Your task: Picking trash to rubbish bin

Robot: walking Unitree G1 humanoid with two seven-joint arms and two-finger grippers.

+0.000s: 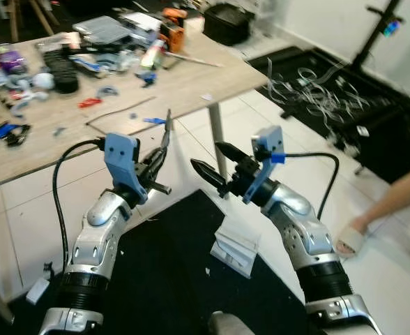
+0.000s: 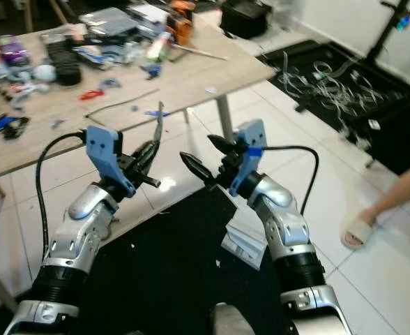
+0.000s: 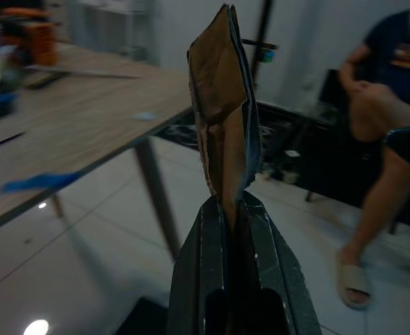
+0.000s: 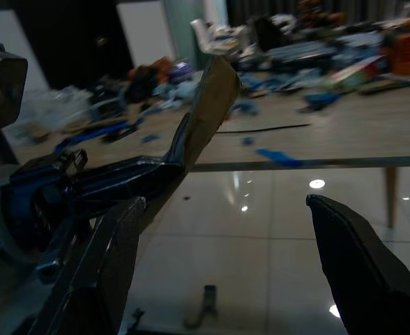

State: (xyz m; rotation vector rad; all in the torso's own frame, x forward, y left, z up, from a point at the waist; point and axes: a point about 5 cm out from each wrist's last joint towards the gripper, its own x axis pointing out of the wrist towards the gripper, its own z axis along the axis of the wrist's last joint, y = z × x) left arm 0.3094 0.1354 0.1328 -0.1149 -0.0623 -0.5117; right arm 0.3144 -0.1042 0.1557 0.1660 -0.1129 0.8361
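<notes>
My left gripper [image 1: 162, 155] is clamped tight on a thin brown scrap of cardboard [image 1: 166, 128], which stands upright out of the pinched fingers, in the air before the edge of the cluttered wooden table [image 1: 191, 80]. My right gripper [image 1: 214, 160] hangs just beside it, fingers spread wide and touching nothing. Below lies a black floor mat [image 1: 170, 272] with a white folded paper packet [image 1: 234, 248]. A person's sandalled foot [image 1: 349, 239] rests on the tiles on my right.

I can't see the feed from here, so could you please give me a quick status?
Left gripper shut on flat cardboard scrap, held up beside wooden table. Right gripper open, empty, alongside. Person's sandalled foot on floor to right.
</notes>
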